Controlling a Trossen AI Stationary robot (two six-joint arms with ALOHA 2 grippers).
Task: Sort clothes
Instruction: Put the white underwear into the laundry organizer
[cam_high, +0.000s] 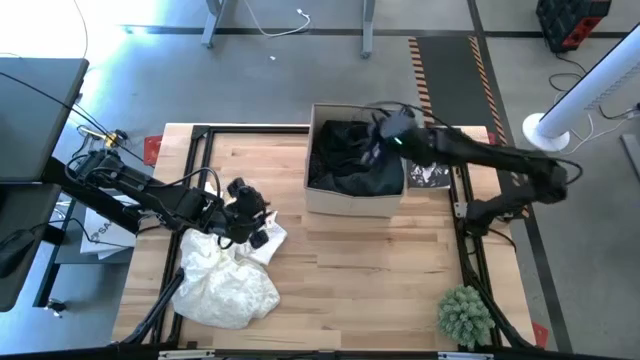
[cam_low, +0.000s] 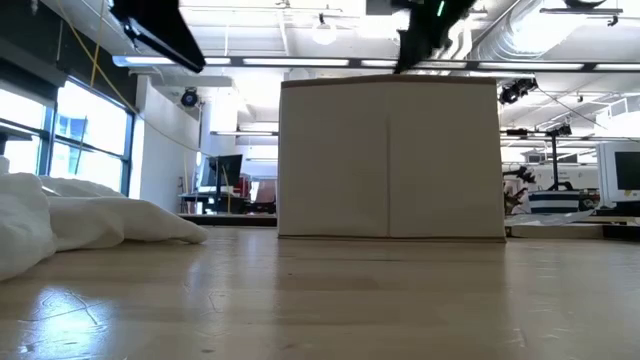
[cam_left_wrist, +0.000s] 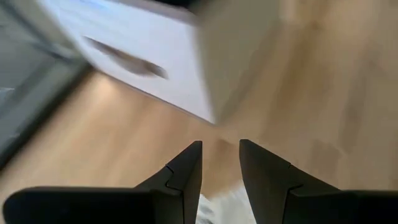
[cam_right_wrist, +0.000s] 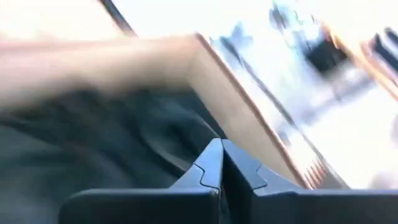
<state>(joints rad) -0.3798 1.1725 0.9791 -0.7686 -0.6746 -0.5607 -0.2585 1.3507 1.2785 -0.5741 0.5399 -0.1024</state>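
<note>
Left end effector (cam_left_wrist: 221, 163) released, above white garments (cam_high: 228, 284) | right end effector (cam_right_wrist: 222, 163) clenched, over dark clothes (cam_high: 352, 160) in box (cam_high: 352, 204)

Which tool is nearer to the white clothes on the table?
Left. The left tool hovers at the upper edge of the white clothes, fingers slightly apart. The right tool is far off, over the box of dark clothes.

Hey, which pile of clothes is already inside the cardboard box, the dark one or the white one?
The dark black fabric clothes fill the open cardboard box, under the right gripper. The white crumpled clothes lie loose on the wooden table beside the left gripper.
</note>
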